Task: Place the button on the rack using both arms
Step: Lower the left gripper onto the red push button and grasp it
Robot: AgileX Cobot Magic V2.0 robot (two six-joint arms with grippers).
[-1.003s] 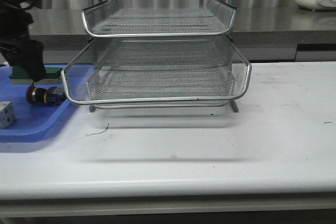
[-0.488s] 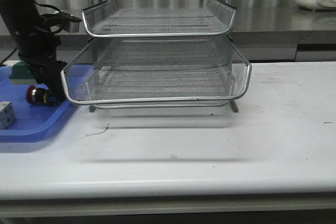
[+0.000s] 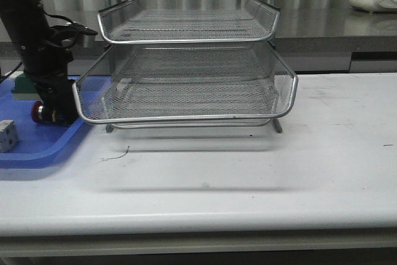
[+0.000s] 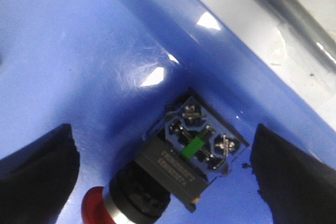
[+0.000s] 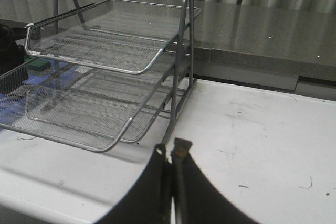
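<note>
Blue tray (image 4: 79,40) holds button (image 4: 173,171), lying sideways, red head leftward

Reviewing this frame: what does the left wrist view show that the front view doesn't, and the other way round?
Only the left wrist view shows the button's blue rear block with its screw terminals and green tab, and the left gripper open, one finger on each side of the button, not touching it.

Only the front view shows the whole rack, the white table, the small white cube and the left arm above the blue tray.

Both show the button lying in the blue tray.
</note>
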